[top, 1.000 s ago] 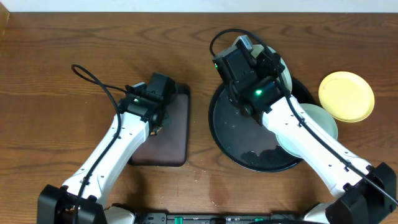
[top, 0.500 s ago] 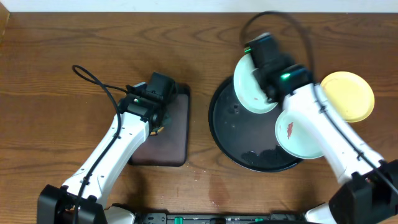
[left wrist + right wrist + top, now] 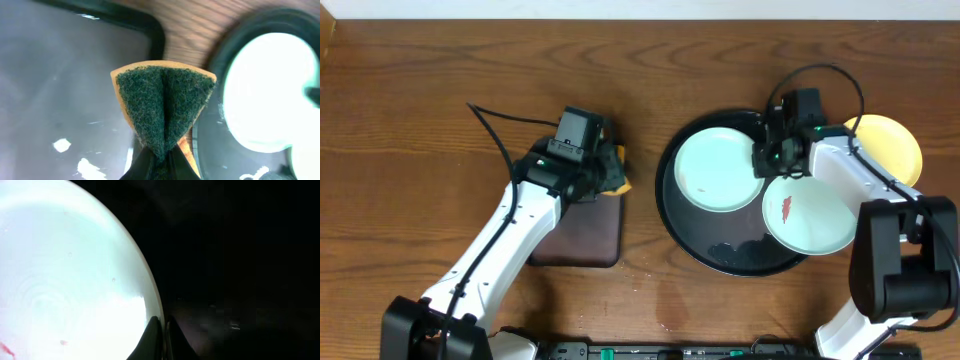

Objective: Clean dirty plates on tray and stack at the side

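Mint-blue with a red-brown smear, the nearest plate (image 3: pixel 807 215) lies at the right edge of the round black tray (image 3: pixel 720 258), reaching past its rim. To the left, a small rectangular tray (image 3: pixel 575 235) sits on the wooden table (image 3: pixel 410 110). Over its far right corner the left gripper (image 3: pixel 603 172) is squeezed tight on a folded green-faced sponge (image 3: pixel 164 105). Farther back in the round tray lies a second mint plate (image 3: pixel 718 172), and the right gripper (image 3: pixel 772 160) is pinched closed on its right rim. A yellow plate (image 3: pixel 892 140) rests on the table beside the tray.
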### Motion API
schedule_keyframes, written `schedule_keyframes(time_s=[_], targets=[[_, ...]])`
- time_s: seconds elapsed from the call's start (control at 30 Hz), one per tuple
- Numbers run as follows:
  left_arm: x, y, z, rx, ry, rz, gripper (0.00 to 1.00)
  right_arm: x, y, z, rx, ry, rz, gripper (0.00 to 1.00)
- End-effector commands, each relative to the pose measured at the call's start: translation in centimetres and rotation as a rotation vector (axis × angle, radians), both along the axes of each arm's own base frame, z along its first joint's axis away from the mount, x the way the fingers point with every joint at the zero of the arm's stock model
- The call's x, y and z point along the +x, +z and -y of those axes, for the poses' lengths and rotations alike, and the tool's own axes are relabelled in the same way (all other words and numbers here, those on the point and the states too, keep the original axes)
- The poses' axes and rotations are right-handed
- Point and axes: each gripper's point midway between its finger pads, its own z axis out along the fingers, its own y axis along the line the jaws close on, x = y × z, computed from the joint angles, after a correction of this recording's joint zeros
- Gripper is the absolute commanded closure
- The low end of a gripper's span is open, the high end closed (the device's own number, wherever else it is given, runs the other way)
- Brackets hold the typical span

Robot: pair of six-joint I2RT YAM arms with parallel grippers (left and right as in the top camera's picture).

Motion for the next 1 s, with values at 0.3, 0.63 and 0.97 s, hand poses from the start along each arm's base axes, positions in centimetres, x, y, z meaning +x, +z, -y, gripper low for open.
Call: schedule_keyframes(time_s=[0.3,0.63,0.97], targets=[[-0.1,-0.2,9.3,-0.161,-0.119,0.049,0.93,-0.5,-1.4,-1.2,0.051,0.007,0.017,0.99],[3.0,-4.5,15.5,-0.205,-0.027,0.147,0.92,-0.5,-1.4,-1.2,0.049,0.007,0.022,0.99],[3.7,-4.5,16.7,-0.078,0.044,0.336,0.91,-0.3,-1.4,-1.2,0.05,0.007,0.028,0.99]])
